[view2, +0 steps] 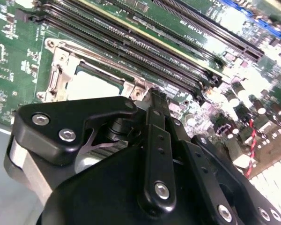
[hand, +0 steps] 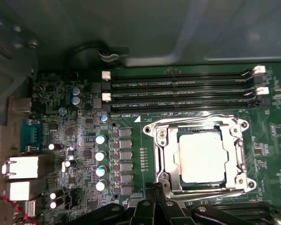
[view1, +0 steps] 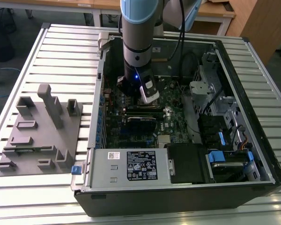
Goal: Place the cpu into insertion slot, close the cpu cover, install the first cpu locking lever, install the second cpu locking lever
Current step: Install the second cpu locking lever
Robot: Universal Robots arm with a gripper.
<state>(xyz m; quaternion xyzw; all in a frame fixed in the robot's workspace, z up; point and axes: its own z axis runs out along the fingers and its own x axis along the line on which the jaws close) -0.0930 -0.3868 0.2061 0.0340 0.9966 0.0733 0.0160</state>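
Note:
The cpu [hand: 199, 157] lies flat in the socket on the green motherboard, its pale silver top showing through the square window of the cpu cover [hand: 196, 125]. The cover lies down flat around the chip. In the second wrist view the cpu [view2: 91, 84] and cover [view2: 61, 65] sit just beyond my black gripper [view2: 154, 98]. Its fingers [hand: 155, 197] are drawn together at the socket's edge with nothing between them. In the exterior view the gripper [view1: 149, 96] hangs low inside the open computer case, over the board.
Long memory slots [hand: 182, 91] run beside the socket, and a row of capacitors [hand: 100, 154] stands on its other side. A silver power-supply box [view1: 129, 164] and drive cage [view1: 225, 122] line the case. A grey fixture tray [view1: 37, 131] lies on the exterior view's left.

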